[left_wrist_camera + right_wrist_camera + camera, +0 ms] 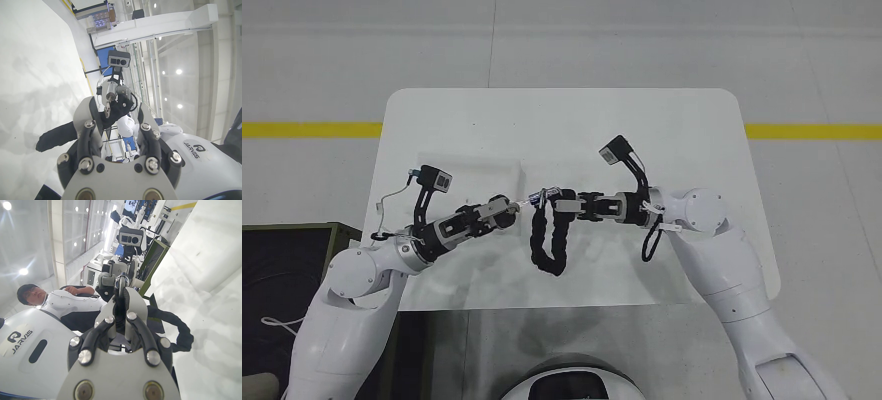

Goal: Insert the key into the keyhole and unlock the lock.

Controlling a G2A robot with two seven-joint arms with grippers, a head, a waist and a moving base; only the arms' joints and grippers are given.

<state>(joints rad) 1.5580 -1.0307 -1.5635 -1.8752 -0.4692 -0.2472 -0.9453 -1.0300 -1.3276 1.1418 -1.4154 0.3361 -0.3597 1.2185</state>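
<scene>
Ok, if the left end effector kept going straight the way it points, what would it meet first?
Probably the key in the lock's keyhole, straight ahead between its open fingers; the lock's black sleeve runs close by one finger, so depth is unclear.

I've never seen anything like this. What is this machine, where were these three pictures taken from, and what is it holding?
It is a two-armed robot working over a white table. The top view looks down from a camera above its arms. The other two views come from a camera on each wrist, looking along that arm's fingers. The right gripper is shut on a black fabric-covered cable lock. The lock's metal cylinder end faces the other arm, and its loop droops toward the table. A small silver key appears to sit in the keyhole of that cylinder. The left gripper is open, just short of the key, and holds nothing.
</scene>
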